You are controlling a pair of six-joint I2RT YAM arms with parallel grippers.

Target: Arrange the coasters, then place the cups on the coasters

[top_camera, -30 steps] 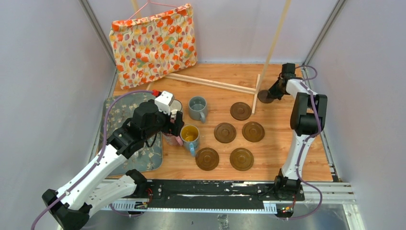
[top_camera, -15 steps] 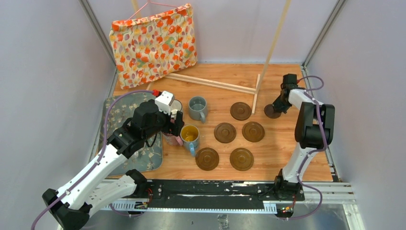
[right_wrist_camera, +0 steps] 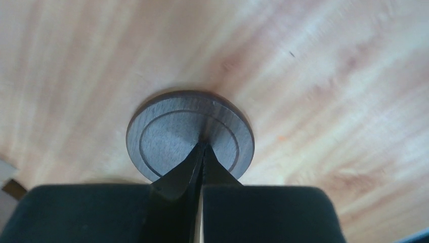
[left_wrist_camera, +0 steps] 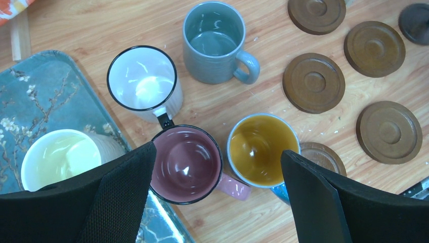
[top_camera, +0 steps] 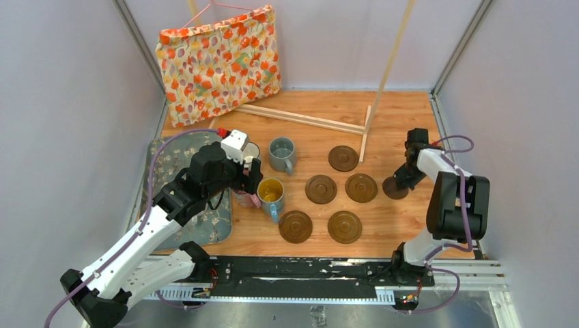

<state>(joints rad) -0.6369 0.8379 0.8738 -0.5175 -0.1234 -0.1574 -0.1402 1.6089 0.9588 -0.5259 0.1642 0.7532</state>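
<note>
Lying under the closed right claw [right_wrist_camera: 203, 146] is one coaster [right_wrist_camera: 161, 132].

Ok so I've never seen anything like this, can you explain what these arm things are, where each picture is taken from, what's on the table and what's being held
These are two robot arms bolted at the near edge of a wooden table. The wide picture looks down from above; the other two come from cameras on each wrist. The left tool hangs wide open above a cluster of mugs: pink mug, blue mug with yellow inside, white mug, grey-blue mug and a cream mug on the flowered mat. It holds nothing. The right tool is shut, its tips resting on top of one brown coaster, not gripping it. Five more coasters lie on the table between the arms. A flowered bag leans at the back.
</note>
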